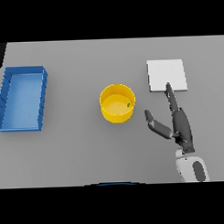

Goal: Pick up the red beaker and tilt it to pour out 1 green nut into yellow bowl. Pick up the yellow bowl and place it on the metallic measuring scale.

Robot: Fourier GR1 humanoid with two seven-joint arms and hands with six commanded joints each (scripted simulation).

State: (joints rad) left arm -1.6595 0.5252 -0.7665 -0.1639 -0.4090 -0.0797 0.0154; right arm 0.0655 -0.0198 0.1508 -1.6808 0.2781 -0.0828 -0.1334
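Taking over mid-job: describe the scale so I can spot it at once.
On the grey table, look past the yellow bowl in the middle to the far right. The scale is the flat pale square there, by the right hand's fingertips; unlike the blue tray, it has no walls.

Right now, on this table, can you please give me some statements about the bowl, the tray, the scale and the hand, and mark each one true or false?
1. The yellow bowl stands on the measuring scale. False: it stands on the grey table, to the left of the scale and apart from it.
2. A small green nut lies inside the bowl. True.
3. The right hand is curled round the bowl. False: its fingers are straight and it holds nothing; it is to the right of the bowl.
4. A blue tray lies at the table's left side. True.
5. The red beaker stands beside the bowl. False: no red beaker shows in the view.
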